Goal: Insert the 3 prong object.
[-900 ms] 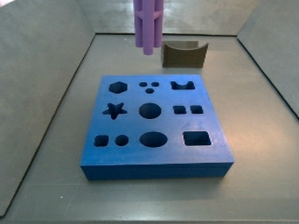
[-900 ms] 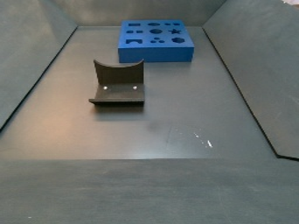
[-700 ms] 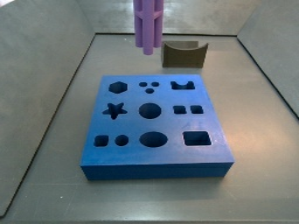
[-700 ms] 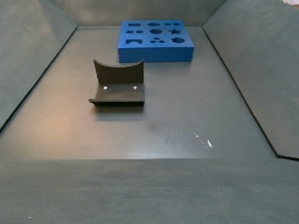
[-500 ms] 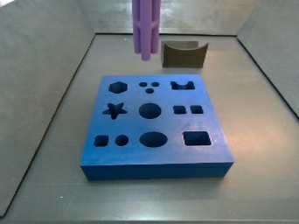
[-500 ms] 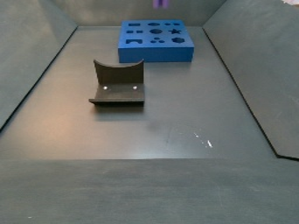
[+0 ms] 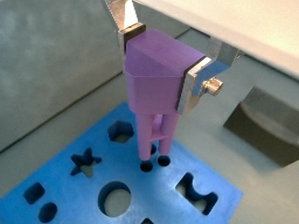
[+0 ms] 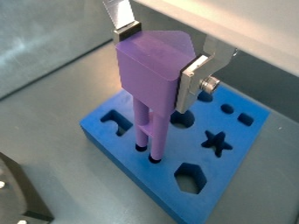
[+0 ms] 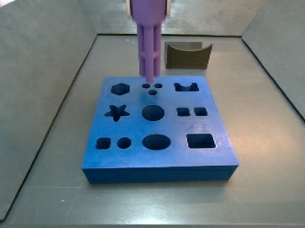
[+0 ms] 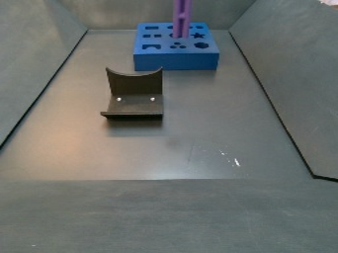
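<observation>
- Two wrist views show the gripper (image 7: 165, 63) with its jaws clenched on the wide top of the 3 prong object (image 7: 158, 79); a silver finger (image 8: 195, 77) presses each side, and the peg hangs upright.
- In both wrist views the slim prongs reach down toward the small round holes in the blue block (image 8: 187, 166); the tips hang just above the hole mouths, not yet in them.
- Only the wrist views show the whole grasp. In one side view the gripper is out of frame and just the purple shaft (image 9: 148, 40) shows.
- A side view shows the peg standing over the small holes in the block's far row, between the hexagon hole and the notched hole.
- Another side view gives the wider layout: the dark brown curved block (image 10: 133, 95) lies on the grey surface (image 10: 185, 168), well apart from the blue block (image 10: 176, 49), with the peg (image 10: 181, 18) hanging above the block.
- Against the earlier side pictures, the peg has come down and forward: it hung above the surface behind the block, and its tips now hang just above the block's top face.
</observation>
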Available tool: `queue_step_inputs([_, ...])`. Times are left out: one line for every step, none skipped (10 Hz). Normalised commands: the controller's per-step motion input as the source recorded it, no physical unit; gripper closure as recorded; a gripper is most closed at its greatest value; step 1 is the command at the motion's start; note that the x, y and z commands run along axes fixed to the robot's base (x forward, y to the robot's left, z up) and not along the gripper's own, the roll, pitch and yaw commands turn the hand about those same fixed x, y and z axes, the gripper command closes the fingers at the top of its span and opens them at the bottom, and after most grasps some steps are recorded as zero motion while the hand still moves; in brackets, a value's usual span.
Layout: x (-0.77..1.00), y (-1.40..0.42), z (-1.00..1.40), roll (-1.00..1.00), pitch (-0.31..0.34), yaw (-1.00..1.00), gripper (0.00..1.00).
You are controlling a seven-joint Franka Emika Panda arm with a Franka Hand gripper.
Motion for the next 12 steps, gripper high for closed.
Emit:
queue_step_inputs([0.05,0.0,-0.51,0.0,0.0,0.0,1.0])
queue_step_inputs([0.07,0.0,-0.49,0.0,0.0,0.0,1.0])
queue_step_inputs([0.13,0.0,-0.51,0.0,0.0,0.0,1.0])
queue_step_inputs([0.21,0.0,-0.57,0.02,0.004,0.0,1.0])
queue_step_inputs([0.2,0.0,-0.73,0.05,0.0,0.01,1.0])
queue_step_inputs([0.07,0.0,-0.8,0.1,0.0,0.13,1.0])
queue_step_inputs([0.04,0.0,-0.72,0.07,0.0,0.21,1.0])
queue_step_inputs([0.0,0.0,-1.0,0.06,-0.021,0.23,1.0])
queue_step_inputs([-0.05,-0.01,-1.0,0.08,-0.037,0.13,1.0])
queue_step_inputs([-0.23,-0.07,-1.0,0.12,-0.103,0.0,1.0])
queue_step_inputs([-0.26,0.0,-0.55,0.0,-0.179,0.0,1.0])
queue_step_inputs([-0.07,0.0,-0.14,-0.06,-0.147,0.0,1.0])
